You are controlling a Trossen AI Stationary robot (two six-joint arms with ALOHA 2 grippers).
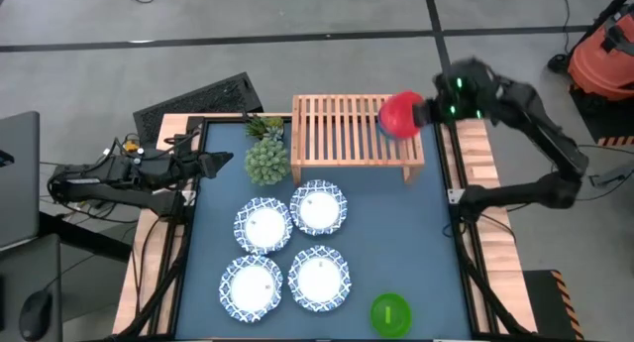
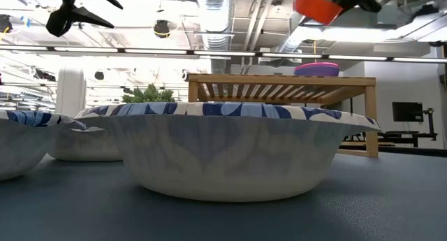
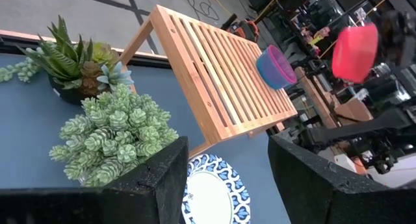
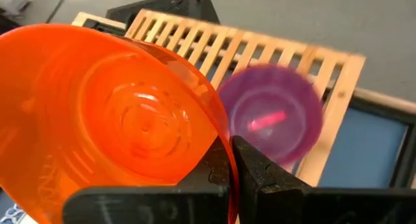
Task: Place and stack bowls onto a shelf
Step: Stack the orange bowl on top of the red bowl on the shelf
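We see the right gripper [image 4: 231,165] clamped on the rim of the red bowl [image 1: 400,115], held in the air above the shelf's [image 1: 347,134] 3 o'clock end, over the magenta bowl [image 3: 275,66] resting there. The left gripper [image 1: 213,164], fingers apart, waits at 9 o'clock. Four patterned bowls [image 1: 290,248] sit at 6 o'clock of the shelf.

Stacking bowls [image 3: 275,65] on shelf [image 1: 347,130]
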